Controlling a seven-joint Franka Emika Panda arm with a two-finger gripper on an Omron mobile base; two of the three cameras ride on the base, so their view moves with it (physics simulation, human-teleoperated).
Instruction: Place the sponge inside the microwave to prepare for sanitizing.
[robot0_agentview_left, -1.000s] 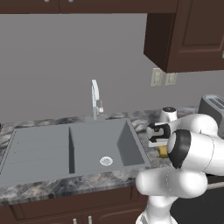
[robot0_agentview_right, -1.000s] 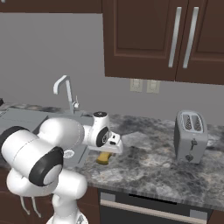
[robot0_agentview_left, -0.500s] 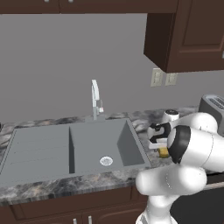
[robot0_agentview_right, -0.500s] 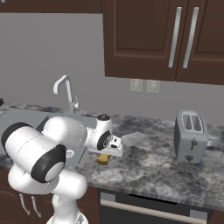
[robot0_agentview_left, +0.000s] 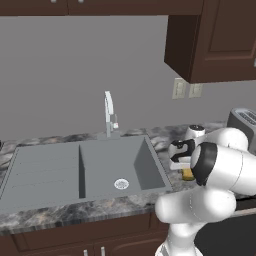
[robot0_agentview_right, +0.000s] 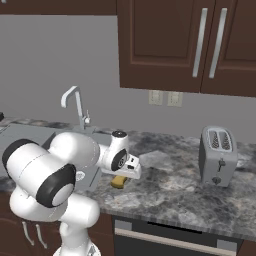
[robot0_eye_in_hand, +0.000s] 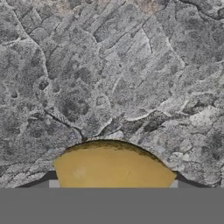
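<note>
On the counter (robot0_agentview_right: 170, 185) right of sink (robot0_agentview_left: 75, 170) | hand (robot0_agentview_right: 120, 176) pointing down over sponge (robot0_eye_in_hand: 114, 166) | grip: cannot tell

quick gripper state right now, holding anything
gripper: down over the sponge on the counter, fingers either side of it; whether it has gripped yet cannot be told.

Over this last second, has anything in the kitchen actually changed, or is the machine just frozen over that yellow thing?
Very little has visibly changed. The arm has sunk a touch, so the pincer now sits lower over the sponge on the counter. Whether it has taken hold yet I cannot tell. The sponge lies where it was, and the sink, faucet and toaster are unchanged.
</note>
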